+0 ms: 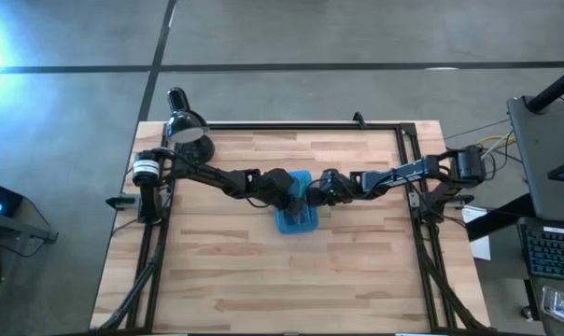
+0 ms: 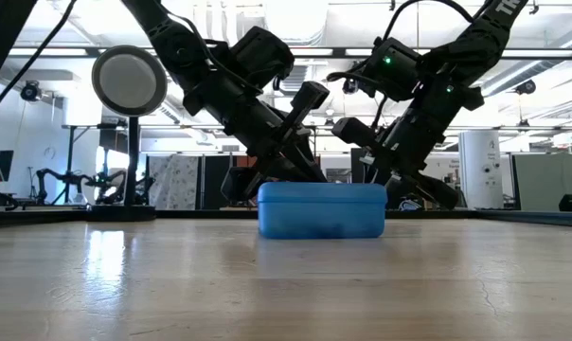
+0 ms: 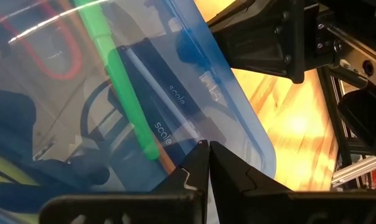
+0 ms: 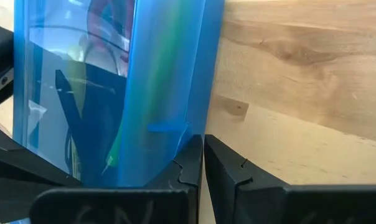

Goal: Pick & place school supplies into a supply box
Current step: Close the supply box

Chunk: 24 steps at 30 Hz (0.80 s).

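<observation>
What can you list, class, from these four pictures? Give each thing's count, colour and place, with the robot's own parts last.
Translucent blue plastic pencil case: one, blue, closed, table centre.
Green pen: one, green, inside the case.
Scissors with red-orange handles: one, red-orange loops, inside the case.
Dark ruler marked "scale": one, dark, inside the case.
Black desk lamp: one, black, table's far left corner.
Wooden table: one, light wood.
Left end effector: one, dark, shut, at the case.
Right end effector: one, dark, shut, at the case's edge.
</observation>
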Tool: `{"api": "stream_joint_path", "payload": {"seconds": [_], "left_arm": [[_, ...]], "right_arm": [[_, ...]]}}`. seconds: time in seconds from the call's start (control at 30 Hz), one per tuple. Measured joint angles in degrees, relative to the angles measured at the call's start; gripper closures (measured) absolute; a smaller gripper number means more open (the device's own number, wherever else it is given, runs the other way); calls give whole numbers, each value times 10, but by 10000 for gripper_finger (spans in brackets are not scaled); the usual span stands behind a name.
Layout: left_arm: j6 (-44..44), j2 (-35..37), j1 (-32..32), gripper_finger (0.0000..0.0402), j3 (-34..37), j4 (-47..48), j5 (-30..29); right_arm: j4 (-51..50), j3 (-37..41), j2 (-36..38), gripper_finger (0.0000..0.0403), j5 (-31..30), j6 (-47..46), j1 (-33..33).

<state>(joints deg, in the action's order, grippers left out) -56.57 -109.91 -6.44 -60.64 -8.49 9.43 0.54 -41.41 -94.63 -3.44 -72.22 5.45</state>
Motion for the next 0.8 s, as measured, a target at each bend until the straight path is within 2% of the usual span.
{"api": "stream_joint_path", "payload": {"seconds": [0.47,0.63,0.8], "left_arm": [[23,0,-1,401,-2,-4,-11],[49,8,-5,401,-5,-20,-14],[61,17,-5,401,-8,-16,-18]], "right_arm": [[3,0,-2,390,-4,37,-1],[-76,-3,-2,390,-21,53,-3],[-96,0,1,390,-34,82,-3]]}}
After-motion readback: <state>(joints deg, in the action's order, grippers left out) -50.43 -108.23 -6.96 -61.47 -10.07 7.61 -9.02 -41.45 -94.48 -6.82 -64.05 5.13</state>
